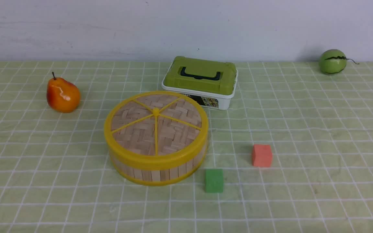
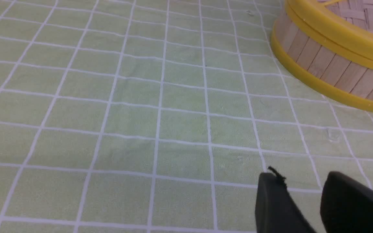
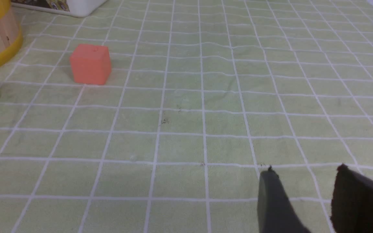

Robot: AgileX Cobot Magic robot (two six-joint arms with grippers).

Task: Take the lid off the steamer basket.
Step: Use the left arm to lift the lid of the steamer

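left tool [image 2: 303, 176]: spread, empty; steamer basket [image 2: 332, 69] ahead, apart.
right tool [image 3: 306, 170]: spread, empty.
lid [image 1: 141, 129]: sat closed on steamer basket.

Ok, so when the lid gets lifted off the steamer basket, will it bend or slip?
The lid probably stays stiff: a thick yellow rim and five spokes brace the woven strips. Likely light: thin wood and plastic. The smooth rim may slip, and the steamer basket might come up too.
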